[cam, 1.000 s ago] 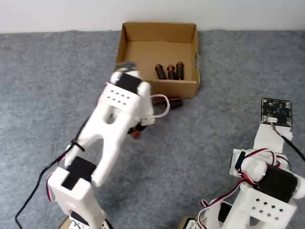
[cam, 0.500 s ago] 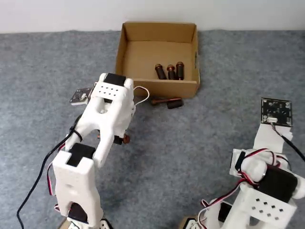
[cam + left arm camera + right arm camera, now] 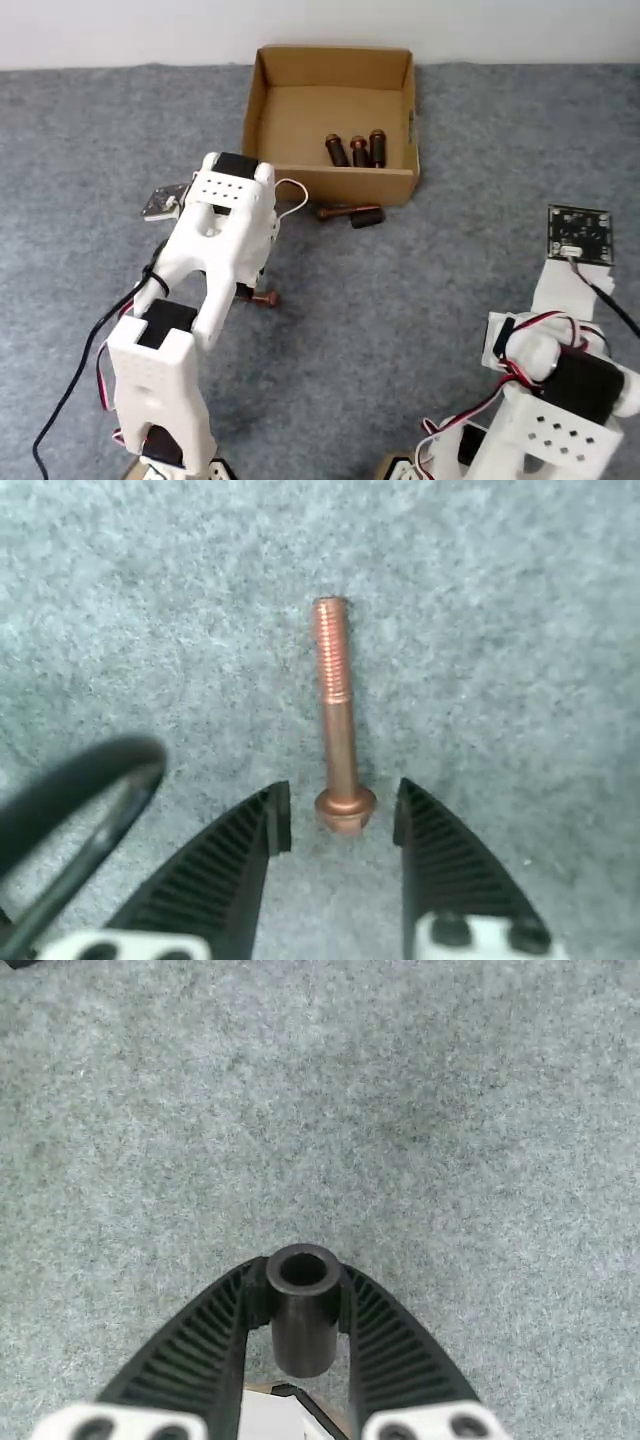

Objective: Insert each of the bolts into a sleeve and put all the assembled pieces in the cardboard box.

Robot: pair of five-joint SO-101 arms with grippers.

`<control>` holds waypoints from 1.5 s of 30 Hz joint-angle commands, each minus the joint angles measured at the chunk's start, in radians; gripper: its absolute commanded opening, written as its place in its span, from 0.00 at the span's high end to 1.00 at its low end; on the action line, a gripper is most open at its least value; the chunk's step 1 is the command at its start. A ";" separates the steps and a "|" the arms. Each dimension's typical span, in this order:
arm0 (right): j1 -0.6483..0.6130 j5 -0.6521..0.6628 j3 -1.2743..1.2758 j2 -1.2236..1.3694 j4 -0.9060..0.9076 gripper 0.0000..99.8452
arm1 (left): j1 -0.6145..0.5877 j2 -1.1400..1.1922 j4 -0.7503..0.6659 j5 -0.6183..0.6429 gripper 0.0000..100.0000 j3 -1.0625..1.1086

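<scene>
A copper bolt [image 3: 337,710] lies flat on the grey carpet, and its head sits between the fingertips of my open left gripper [image 3: 343,818]. From above, the bolt [image 3: 266,298] pokes out beside the left arm [image 3: 215,250]. My right gripper [image 3: 302,1282] is shut on a black sleeve [image 3: 303,1335], held above the carpet with its hole facing the camera. The cardboard box [image 3: 290,110] stands at the back with three assembled pieces [image 3: 355,150] inside. Another bolt and a separate sleeve lie on the carpet just in front of the box.
The right arm [image 3: 560,390] is folded at the near right, with a small circuit board [image 3: 578,232] beside it. A black cable loop [image 3: 70,800] hangs near the left gripper. Open carpet lies between the two arms.
The left arm has moved slightly toward the near left. Its gripper now straddles the bolt's head. The right arm has kept still.
</scene>
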 commanded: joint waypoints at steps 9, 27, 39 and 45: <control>0.012 -0.008 -0.008 -0.010 0.027 0.99 | -0.021 -0.190 0.026 -0.721 0.83 -0.028; 0.012 -0.008 -0.005 -0.010 0.027 0.99 | -0.104 -0.308 0.008 -2.349 0.83 0.016; 0.012 -0.003 -0.005 -0.010 0.027 0.99 | -0.087 -0.071 -0.008 -2.765 0.82 -0.065; 0.012 -0.003 -0.006 -0.010 0.027 0.99 | -0.051 0.005 -0.014 -2.774 0.82 -0.088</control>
